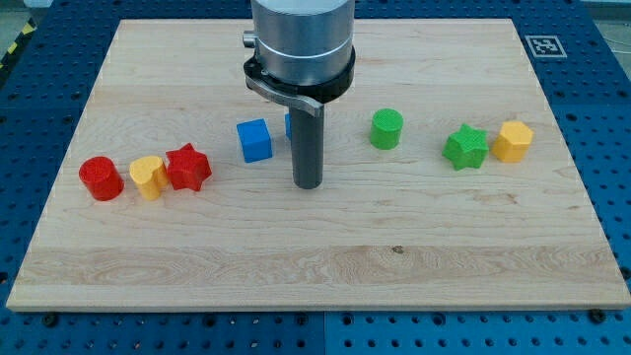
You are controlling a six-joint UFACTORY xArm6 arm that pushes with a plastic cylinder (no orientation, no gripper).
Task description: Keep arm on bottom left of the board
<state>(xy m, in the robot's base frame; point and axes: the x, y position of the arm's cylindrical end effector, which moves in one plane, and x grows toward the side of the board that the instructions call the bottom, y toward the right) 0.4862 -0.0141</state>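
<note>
My tip (309, 184) rests on the wooden board (315, 247) near its middle, slightly left of centre. A blue cube (253, 140) sits just up and left of the tip. A second blue block (289, 125) is mostly hidden behind the rod. At the view's left stand a red cylinder (101, 178), a yellow block (148, 177) and a red star (187, 168), close together in a row. At the view's right are a green cylinder (386, 129), a green star (465, 148) and a yellow hexagonal block (512, 141).
The arm's grey metal housing (301, 44) hangs over the board's top middle. A blue perforated table (601, 89) surrounds the board. A black-and-white marker tag (544, 45) sits at the top right.
</note>
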